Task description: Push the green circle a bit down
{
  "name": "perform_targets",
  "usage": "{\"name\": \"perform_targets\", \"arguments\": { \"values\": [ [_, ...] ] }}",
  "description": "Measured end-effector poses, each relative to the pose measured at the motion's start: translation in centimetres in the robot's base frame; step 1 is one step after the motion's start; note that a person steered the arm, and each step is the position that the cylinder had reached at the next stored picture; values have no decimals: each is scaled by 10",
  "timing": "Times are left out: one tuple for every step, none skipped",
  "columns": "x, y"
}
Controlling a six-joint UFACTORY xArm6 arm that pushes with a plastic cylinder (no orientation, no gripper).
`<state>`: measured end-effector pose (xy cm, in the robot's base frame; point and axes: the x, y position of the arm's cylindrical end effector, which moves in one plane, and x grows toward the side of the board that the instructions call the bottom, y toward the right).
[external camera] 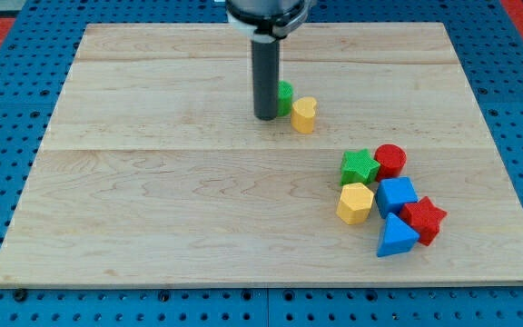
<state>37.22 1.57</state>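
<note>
The green circle (285,96) sits on the wooden board (152,182) near the top centre, mostly hidden behind my dark rod. My tip (265,117) rests on the board just left of the green circle, touching or nearly touching it. A yellow heart-shaped block (304,115) lies right next to the green circle, on its lower right.
A cluster lies at the view's right: a green star (359,167), a red circle (389,160), a yellow hexagon (355,203), a blue cube-like block (395,194), a red star (425,219) and a blue triangle (396,237). Blue pegboard surrounds the board.
</note>
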Motion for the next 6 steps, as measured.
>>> {"name": "perform_targets", "arguments": {
  "values": [
    [-3, 66],
    [35, 81],
    [33, 82],
    [-37, 106],
    [-69, 49],
    [-20, 41]
  ]
}}
